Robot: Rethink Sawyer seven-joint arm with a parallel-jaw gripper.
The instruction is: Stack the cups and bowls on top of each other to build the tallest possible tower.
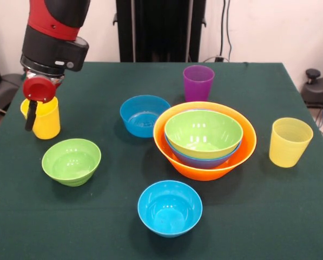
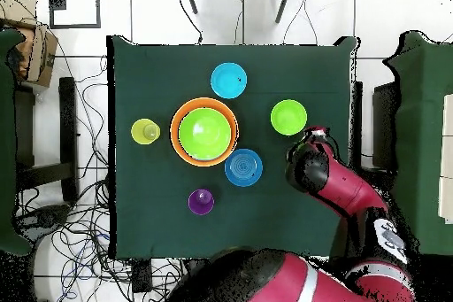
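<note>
gripper (image 1: 32,108) hanging at yellow cup (image 1: 44,120), grip unclear | orange bowl (image 1: 204,165) holding blue bowl (image 1: 202,158) and green bowl (image 1: 203,133) | purple cup (image 1: 198,82) standing behind

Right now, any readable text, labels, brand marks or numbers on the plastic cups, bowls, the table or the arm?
None readable in either view.
Big orange plastic bowl, the other bowls and the opaque yellow plastic cup: plain, no print visible.
Red and black robot arm: no legible marking; a pale patch on it in the overhead view is too blurred to read.
Dark green table: no text.
</note>
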